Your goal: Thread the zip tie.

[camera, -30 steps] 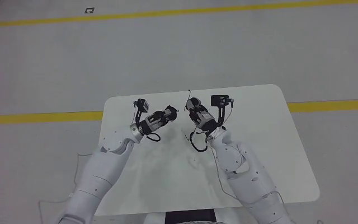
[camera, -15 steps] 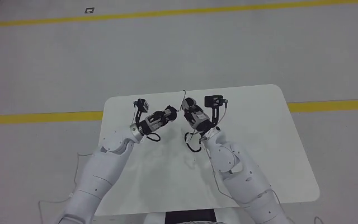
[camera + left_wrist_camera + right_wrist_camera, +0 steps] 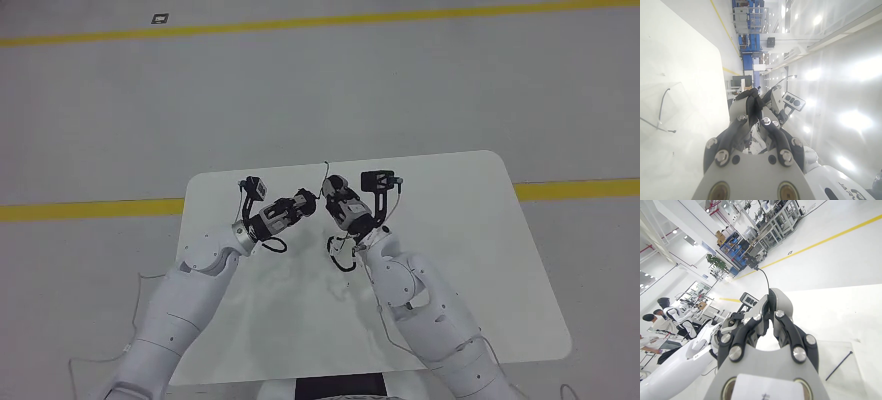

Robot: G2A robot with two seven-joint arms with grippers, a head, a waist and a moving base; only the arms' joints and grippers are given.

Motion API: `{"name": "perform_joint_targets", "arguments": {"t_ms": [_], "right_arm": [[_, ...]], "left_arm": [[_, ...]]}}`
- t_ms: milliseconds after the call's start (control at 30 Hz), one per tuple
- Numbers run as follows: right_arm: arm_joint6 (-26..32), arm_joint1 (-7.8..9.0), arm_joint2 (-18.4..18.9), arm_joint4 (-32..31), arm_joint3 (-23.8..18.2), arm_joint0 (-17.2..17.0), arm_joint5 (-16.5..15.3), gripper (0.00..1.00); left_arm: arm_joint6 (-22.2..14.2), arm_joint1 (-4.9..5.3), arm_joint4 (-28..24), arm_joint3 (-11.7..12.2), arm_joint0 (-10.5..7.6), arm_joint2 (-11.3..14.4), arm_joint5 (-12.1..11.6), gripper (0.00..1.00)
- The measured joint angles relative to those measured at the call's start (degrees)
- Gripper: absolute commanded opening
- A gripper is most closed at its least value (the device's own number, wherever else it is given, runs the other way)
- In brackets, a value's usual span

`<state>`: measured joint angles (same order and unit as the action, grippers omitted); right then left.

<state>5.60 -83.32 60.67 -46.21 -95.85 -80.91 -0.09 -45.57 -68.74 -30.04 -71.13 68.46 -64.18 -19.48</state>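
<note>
Clear tray [image 3: 677, 98] on the desk [image 3: 450, 250] holds spare ties [image 3: 661, 106]. Right claw [image 3: 770, 298] is clenched on the zip tie [image 3: 766, 277], which pokes up past its tips near the desk's far edge. Left claw [image 3: 753, 94] is pinched shut right beside it.

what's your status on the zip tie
Right gripper shut on zip tie. Left gripper shut on a black tip, likely its end. Unthreaded. Spare ties on table below.
</note>
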Motion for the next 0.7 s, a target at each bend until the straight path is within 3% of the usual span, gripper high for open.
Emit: {"name": "perform_joint_targets", "arguments": {"t_ms": [700], "right_arm": [[0.2,0.01,-0.2,0.2,0.5,0.4,0.5,0.00]], "left_arm": [[0.0,0.00,0.0,0.0,0.00,0.0,0.0,0.00]]}}
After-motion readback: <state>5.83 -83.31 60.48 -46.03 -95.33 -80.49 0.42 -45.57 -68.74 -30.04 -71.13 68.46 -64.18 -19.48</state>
